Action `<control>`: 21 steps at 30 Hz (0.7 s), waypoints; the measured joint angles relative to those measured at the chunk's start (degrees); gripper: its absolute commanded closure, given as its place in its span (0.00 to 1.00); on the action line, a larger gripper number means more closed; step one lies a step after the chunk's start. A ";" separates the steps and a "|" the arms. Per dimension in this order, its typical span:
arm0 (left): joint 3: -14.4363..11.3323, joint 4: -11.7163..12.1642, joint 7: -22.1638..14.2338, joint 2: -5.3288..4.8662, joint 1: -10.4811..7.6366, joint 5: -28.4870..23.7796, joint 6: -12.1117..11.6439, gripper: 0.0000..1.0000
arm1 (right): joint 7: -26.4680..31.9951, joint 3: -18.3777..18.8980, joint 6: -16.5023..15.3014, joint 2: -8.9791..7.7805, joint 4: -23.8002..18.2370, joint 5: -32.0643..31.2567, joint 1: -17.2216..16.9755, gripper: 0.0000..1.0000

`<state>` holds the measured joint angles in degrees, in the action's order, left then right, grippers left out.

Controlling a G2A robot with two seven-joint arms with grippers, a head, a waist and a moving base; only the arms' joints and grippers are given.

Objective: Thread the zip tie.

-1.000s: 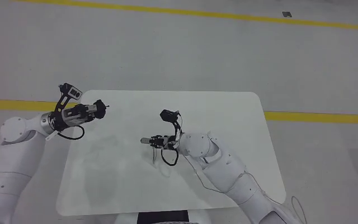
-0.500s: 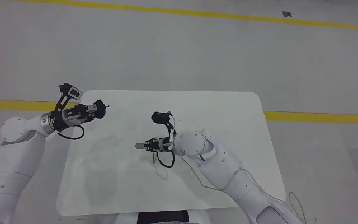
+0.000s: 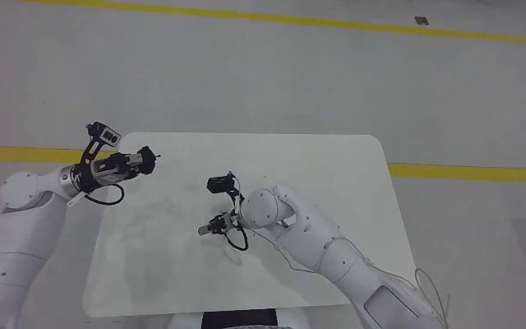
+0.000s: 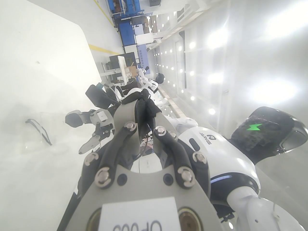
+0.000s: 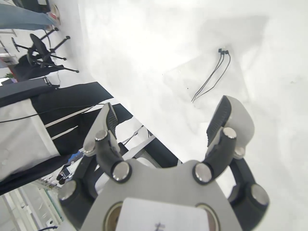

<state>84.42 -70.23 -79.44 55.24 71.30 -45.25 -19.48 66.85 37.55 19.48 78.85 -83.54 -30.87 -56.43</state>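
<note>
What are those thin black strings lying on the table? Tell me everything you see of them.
They are three zip ties: thin black plastic-looking strips, each with a small square head. They lie flat on the white table, side by side, slightly bowed, heads close together, tails meeting. Nothing grips them; the open right pincer is apart from them.

- Table [image 3: 345, 164]: plain white top.
- Zip ties [image 5: 213, 76]: three thin strips, all black.
- Right gripper [image 5: 167, 104]: pale grey metal fingers, black links, silver rivets. The pads [image 5: 216, 118] are black with fine ribbing.
- Left gripper [image 4: 142, 97]: grey fingers, black links, silver screws, black at the tips.
- Floor [image 3: 246, 82]: pale grey, crossed by yellow lines [image 3: 288, 18].
</note>
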 measured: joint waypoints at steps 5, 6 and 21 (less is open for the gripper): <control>0.00 0.00 0.00 0.00 0.00 0.00 0.00 1.00 | -0.10 0.04 0.00 -0.04 -0.11 0.12 -0.06 0.00; 0.00 0.00 0.00 0.00 0.00 0.00 0.00 1.00 | -0.10 0.04 0.00 -0.04 -0.11 0.12 -0.06 0.00; 0.00 0.00 0.00 0.00 0.00 0.00 0.00 1.00 | 2.85 1.09 0.00 5.89 4.79 -14.13 -1.74 0.00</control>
<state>84.42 -70.23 -79.44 55.24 71.30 -45.25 -19.48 69.70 38.64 19.48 84.74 -78.75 -45.00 -58.17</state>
